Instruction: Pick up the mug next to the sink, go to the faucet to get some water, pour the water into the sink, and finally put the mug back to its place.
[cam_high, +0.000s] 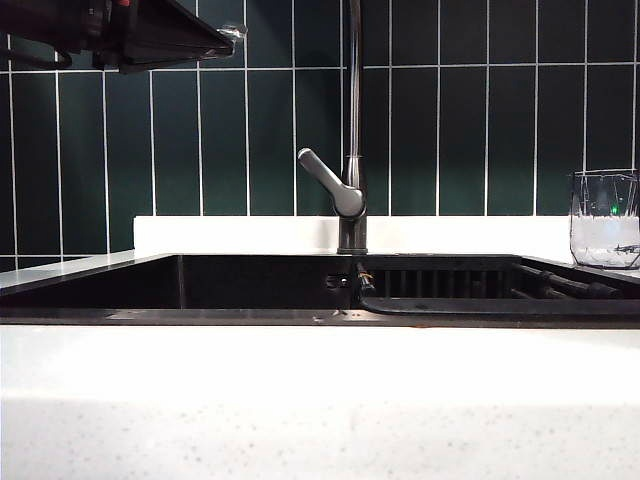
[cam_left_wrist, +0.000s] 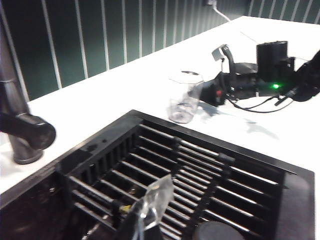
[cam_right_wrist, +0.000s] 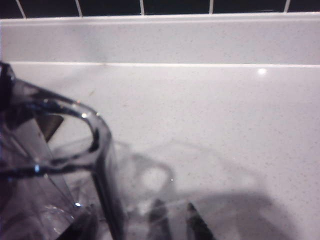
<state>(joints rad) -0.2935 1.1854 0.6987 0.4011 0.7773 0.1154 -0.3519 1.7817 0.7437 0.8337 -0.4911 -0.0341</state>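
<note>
The clear glass mug (cam_high: 604, 220) stands upright on the white countertop at the far right, beside the black sink (cam_high: 200, 316). In the left wrist view the mug (cam_left_wrist: 184, 97) has my right gripper (cam_left_wrist: 218, 75) close beside it, jaws open, with no grip on the glass showing. The mug's rim and wall (cam_right_wrist: 95, 150) fill one side of the right wrist view, where the right gripper (cam_right_wrist: 175, 225) shows only as dark, blurred fingertips. My left gripper (cam_high: 234, 32) hangs shut and empty, high above the sink's left half. The faucet (cam_high: 353, 120) rises behind the sink's middle.
The faucet's grey lever (cam_high: 326, 180) juts out to the left above its dark base. A slatted rack (cam_left_wrist: 190, 165) covers the sink's right half. White speckled countertop (cam_high: 320, 400) runs along the front, with a dark green tiled wall behind.
</note>
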